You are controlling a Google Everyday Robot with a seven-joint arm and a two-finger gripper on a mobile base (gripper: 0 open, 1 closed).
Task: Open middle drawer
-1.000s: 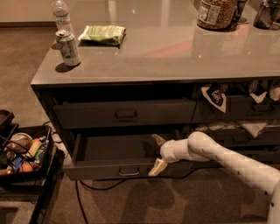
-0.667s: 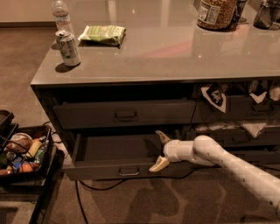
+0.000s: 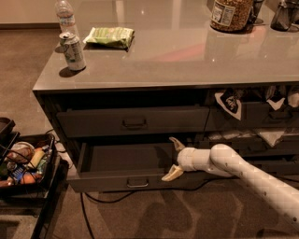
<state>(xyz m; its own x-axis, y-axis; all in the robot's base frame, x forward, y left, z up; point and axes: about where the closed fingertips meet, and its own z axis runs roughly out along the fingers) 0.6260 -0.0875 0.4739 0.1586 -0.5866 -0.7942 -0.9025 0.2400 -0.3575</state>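
The middle drawer (image 3: 107, 181) is a wide dark grey drawer, pulled out towards me, with its plain grey inside showing and a small loop handle (image 3: 138, 183) at the centre of its front. My gripper (image 3: 174, 159) hangs at the drawer's right part, open, with nothing between its fingers. One pale fingertip (image 3: 176, 142) points towards the drawer's back. The other (image 3: 169, 176) lies over the top edge of the front. My white arm (image 3: 252, 179) reaches in from the lower right.
Above the open drawer is a closed drawer (image 3: 134, 123). The grey countertop (image 3: 187, 60) carries a can (image 3: 73, 51), a bottle (image 3: 65, 14), a green packet (image 3: 110, 37) and a jar (image 3: 231, 14). A black bin of items (image 3: 25, 163) stands at the left on the floor.
My gripper has drifted slightly up and to the right. The drawer stays pulled out as before.
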